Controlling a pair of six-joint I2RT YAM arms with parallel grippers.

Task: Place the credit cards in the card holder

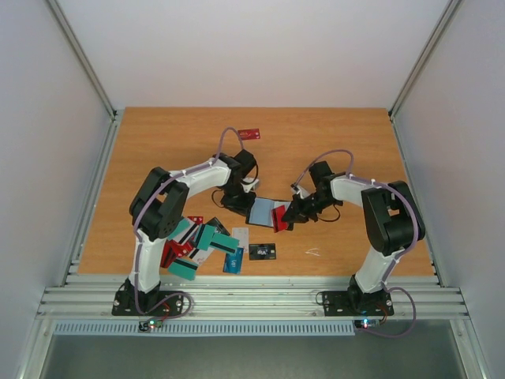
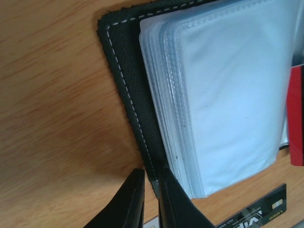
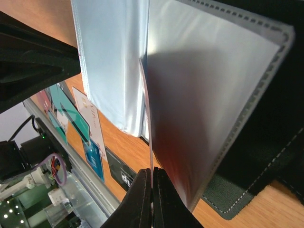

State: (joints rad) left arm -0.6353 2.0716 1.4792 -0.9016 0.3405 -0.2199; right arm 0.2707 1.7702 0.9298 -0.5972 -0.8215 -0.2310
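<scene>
Wooden table (image 1: 158, 142), orange-brown grain. Card holder (image 1: 263, 212) lies open near middle, clear sleeves up. Heap of credit cards (image 1: 201, 241) near-left of holder: teal, red, black, overlapping. White card (image 1: 240, 237) and blue card (image 1: 233, 260) at heap's holder-side edge. Black card (image 1: 263, 251), white print, just nearward of holder. Lone red card (image 1: 249, 133) well beyond holder. Small pale scrap (image 1: 313, 252) near-right of holder.

Robot lab test cell: a wooden table (image 1: 158, 134) is boxed in by plain white panels (image 1: 47, 118) framed with aluminium profiles (image 1: 83, 59); left arm (image 1: 181, 185) and right arm (image 1: 379, 213) are bolted to a slotted rail (image 1: 252, 298), cables (image 1: 223, 140) left exposed
</scene>
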